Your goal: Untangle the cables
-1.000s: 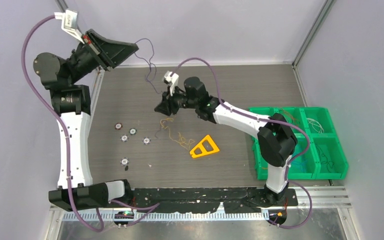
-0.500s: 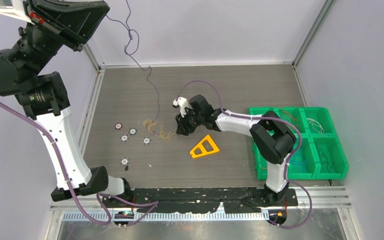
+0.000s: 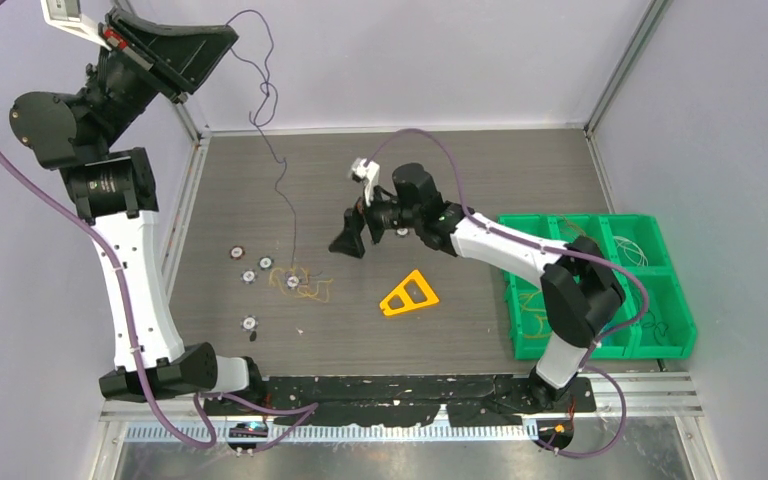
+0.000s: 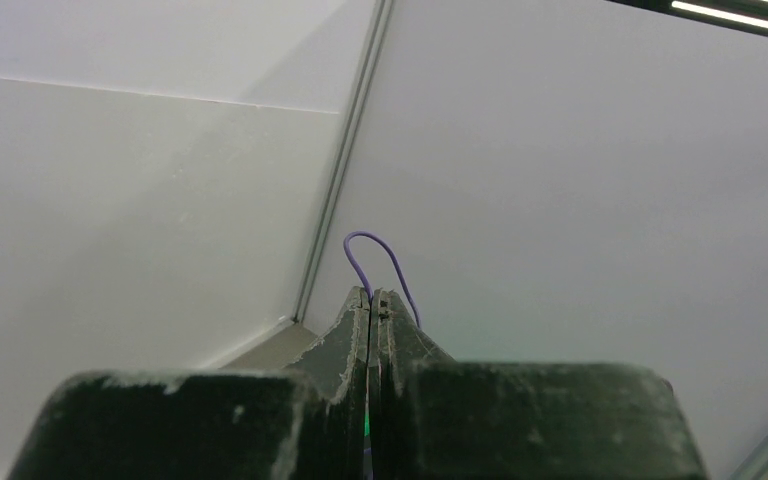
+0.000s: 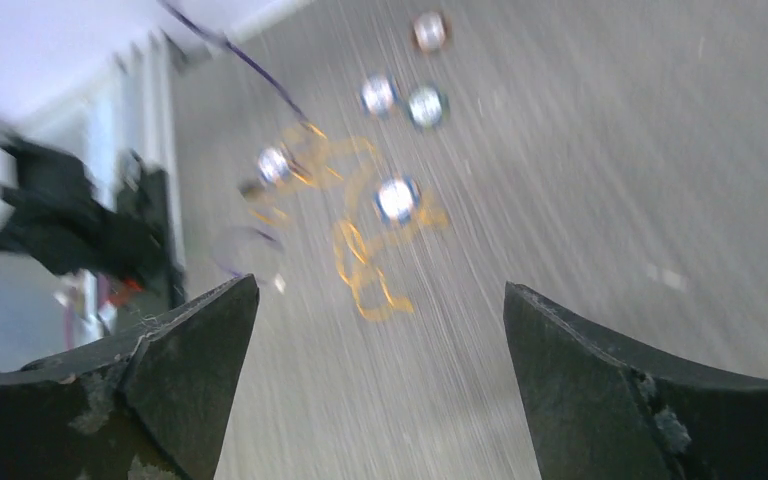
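Your left gripper [image 3: 228, 36] is way up in the upper left of the top view, jaws pressed tight together on the purple cable [image 3: 282, 186]. In the left wrist view you can see a little purple loop [image 4: 360, 240] poking out just past the closed tips of that gripper [image 4: 371, 295]. From there the cable hangs down in a wavy line to the tabletop [image 3: 480, 170], where its lower end meets the orange cables [image 3: 308, 288], a loose tangle lying left of centre.

Your right gripper [image 3: 348, 243] sits near the middle of the frame, just right of and above that tangle, jaws spread wide with nothing between them. The right wrist view is pretty blurry, but you can make out the orange cables [image 5: 360, 262] beyond the open gripper [image 5: 380, 288], with some small round discs [image 5: 397, 197] scattered around them.

The yellow triangle [image 3: 408, 295] lies just right of the tangle, and the green bin [image 3: 660, 345] sits at the right edge of the tabletop
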Robot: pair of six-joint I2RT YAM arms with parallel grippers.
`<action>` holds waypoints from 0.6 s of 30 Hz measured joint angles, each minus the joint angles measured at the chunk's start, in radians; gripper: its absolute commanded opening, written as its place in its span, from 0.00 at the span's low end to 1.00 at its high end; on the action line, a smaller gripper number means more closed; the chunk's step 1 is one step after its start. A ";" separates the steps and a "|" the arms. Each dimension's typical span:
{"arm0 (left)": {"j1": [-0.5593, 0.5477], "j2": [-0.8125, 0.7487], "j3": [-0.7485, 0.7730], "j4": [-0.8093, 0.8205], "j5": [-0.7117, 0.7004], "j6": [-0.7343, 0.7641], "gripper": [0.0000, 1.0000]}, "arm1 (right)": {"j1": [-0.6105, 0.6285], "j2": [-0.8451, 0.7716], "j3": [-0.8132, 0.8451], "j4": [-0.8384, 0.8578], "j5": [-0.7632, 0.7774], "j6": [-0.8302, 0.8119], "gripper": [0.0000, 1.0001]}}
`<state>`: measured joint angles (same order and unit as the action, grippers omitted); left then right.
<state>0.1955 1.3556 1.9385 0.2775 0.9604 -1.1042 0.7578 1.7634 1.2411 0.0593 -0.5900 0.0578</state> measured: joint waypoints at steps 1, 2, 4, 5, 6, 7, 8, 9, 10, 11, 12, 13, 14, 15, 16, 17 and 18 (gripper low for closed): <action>-0.002 0.001 -0.003 0.002 -0.006 -0.006 0.00 | 0.003 -0.026 0.007 0.044 -0.006 0.035 0.96; -0.005 0.000 -0.006 0.004 -0.013 -0.012 0.00 | 0.008 -0.043 0.026 0.077 -0.008 0.071 0.96; -0.009 -0.011 -0.026 0.010 -0.049 -0.019 0.00 | 0.021 -0.050 0.080 0.151 -0.006 0.135 0.95; -0.010 -0.022 -0.044 0.011 -0.072 -0.021 0.00 | 0.029 -0.050 0.104 0.180 0.000 0.162 0.95; -0.011 -0.039 -0.074 0.013 -0.102 -0.023 0.00 | 0.034 -0.048 0.126 0.195 0.008 0.184 0.95; -0.013 -0.058 -0.108 0.014 -0.134 -0.024 0.00 | 0.042 -0.042 0.152 0.203 0.023 0.202 0.95; -0.015 -0.078 -0.144 0.015 -0.170 -0.025 0.00 | 0.049 -0.033 0.178 0.204 0.042 0.208 0.95; -0.019 -0.093 -0.168 0.014 -0.201 -0.026 0.00 | 0.061 -0.016 0.216 0.196 0.074 0.208 0.97; -0.024 -0.102 -0.183 0.014 -0.230 -0.026 0.00 | 0.071 0.010 0.261 0.188 0.113 0.201 1.00; -0.029 -0.106 -0.191 0.014 -0.257 -0.027 0.00 | 0.084 0.037 0.303 0.183 0.156 0.193 0.89; -0.037 -0.108 -0.193 0.014 -0.285 -0.032 0.00 | 0.097 0.071 0.348 0.175 0.204 0.180 0.82; -0.043 -0.108 -0.194 0.013 -0.310 -0.036 0.00 | 0.111 0.107 0.388 0.172 0.248 0.166 0.63; -0.047 -0.108 -0.194 0.011 -0.329 -0.039 0.00 | 0.121 0.136 0.415 0.172 0.284 0.155 0.53; -0.051 -0.108 -0.193 0.006 -0.352 -0.041 0.00 | 0.131 0.172 0.438 0.173 0.325 0.139 0.34; -0.053 -0.108 -0.190 -0.003 -0.374 -0.042 0.00 | 0.138 0.205 0.449 0.175 0.370 0.123 0.24; -0.052 -0.106 -0.182 -0.012 -0.395 -0.043 0.00 | 0.145 0.238 0.449 0.173 0.415 0.105 0.22; -0.049 -0.099 -0.163 -0.023 -0.417 -0.048 0.00 | 0.151 0.277 0.445 0.168 0.462 0.084 0.20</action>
<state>0.1467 1.2564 1.7752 0.2550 0.5430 -1.1519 0.9089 2.0403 1.6859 0.2272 -0.1276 0.1421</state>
